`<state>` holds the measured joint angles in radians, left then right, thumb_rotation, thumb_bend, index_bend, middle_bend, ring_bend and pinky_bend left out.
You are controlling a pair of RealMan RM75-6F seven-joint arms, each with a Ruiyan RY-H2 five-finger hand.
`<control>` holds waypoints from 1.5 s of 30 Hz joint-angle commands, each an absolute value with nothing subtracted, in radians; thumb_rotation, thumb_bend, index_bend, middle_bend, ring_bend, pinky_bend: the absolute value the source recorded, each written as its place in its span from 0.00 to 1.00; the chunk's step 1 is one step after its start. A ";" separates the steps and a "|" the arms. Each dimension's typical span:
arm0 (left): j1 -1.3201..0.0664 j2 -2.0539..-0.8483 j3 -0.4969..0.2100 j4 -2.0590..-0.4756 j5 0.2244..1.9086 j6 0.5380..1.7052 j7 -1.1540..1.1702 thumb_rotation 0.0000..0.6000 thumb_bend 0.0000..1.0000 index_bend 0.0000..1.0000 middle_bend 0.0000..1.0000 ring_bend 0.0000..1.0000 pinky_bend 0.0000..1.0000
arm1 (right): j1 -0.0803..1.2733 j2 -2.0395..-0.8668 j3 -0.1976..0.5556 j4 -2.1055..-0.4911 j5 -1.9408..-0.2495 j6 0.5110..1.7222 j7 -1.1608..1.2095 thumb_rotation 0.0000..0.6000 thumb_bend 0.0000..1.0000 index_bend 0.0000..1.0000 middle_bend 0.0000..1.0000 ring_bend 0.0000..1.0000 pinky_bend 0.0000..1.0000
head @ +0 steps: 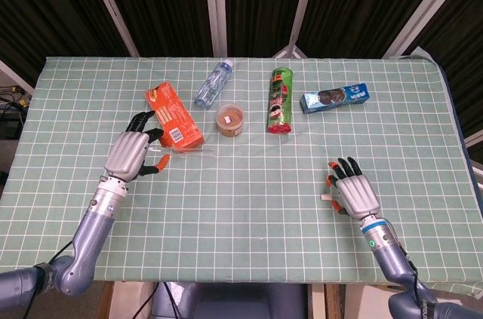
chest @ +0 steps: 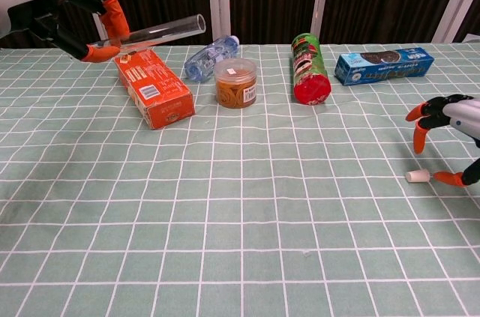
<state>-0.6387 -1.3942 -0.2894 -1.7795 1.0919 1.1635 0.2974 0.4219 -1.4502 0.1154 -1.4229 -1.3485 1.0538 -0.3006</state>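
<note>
Row of packaged goods at the back of the table [head: 75,108], one hand at each side nearer the front.

From left to right the back row runs: snack box [head: 174,116], water bottle [head: 214,84] lying behind and to its right, round jar [head: 230,119] standing just before the bottle, crisp tube [head: 280,99] lying on its side, biscuit pack [head: 335,97] furthest right. The left hand [head: 130,155] sits just left of the box and holds a clear tube [chest: 161,32] that points right, above the box. The right hand [head: 353,192] is well apart at front right, with a small stopper [chest: 418,176] on the table just left of it, between its fingers [chest: 419,136].
</note>
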 commanded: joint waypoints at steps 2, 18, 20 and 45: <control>-0.641 -1.396 -0.289 -1.776 1.091 1.165 0.294 1.00 0.68 0.56 0.48 0.07 0.00 | 0.430 -1.463 0.110 -1.410 -1.345 1.046 -0.307 1.00 0.34 0.45 0.17 0.07 0.00; -0.650 -1.408 -0.281 -1.763 1.088 1.169 0.291 1.00 0.68 0.55 0.48 0.07 0.00 | 0.440 -1.482 0.103 -1.375 -1.305 1.033 -0.306 1.00 0.34 0.47 0.17 0.07 0.00; -0.652 -1.410 -0.280 -1.761 1.087 1.170 0.291 1.00 0.68 0.55 0.48 0.07 0.00 | 0.441 -1.486 0.104 -1.375 -1.302 1.033 -0.306 1.00 0.34 0.47 0.17 0.07 0.00; -0.653 -1.409 -0.271 -1.746 1.077 1.172 0.281 1.00 0.68 0.55 0.48 0.07 0.00 | 0.455 -1.512 0.104 -1.358 -1.262 1.035 -0.325 1.00 0.34 0.51 0.18 0.07 0.00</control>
<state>-0.6529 -1.4092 -0.2714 -1.7461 1.0774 1.1717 0.2807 0.4551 -1.5118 0.1036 -1.3580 -1.2623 1.0353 -0.3254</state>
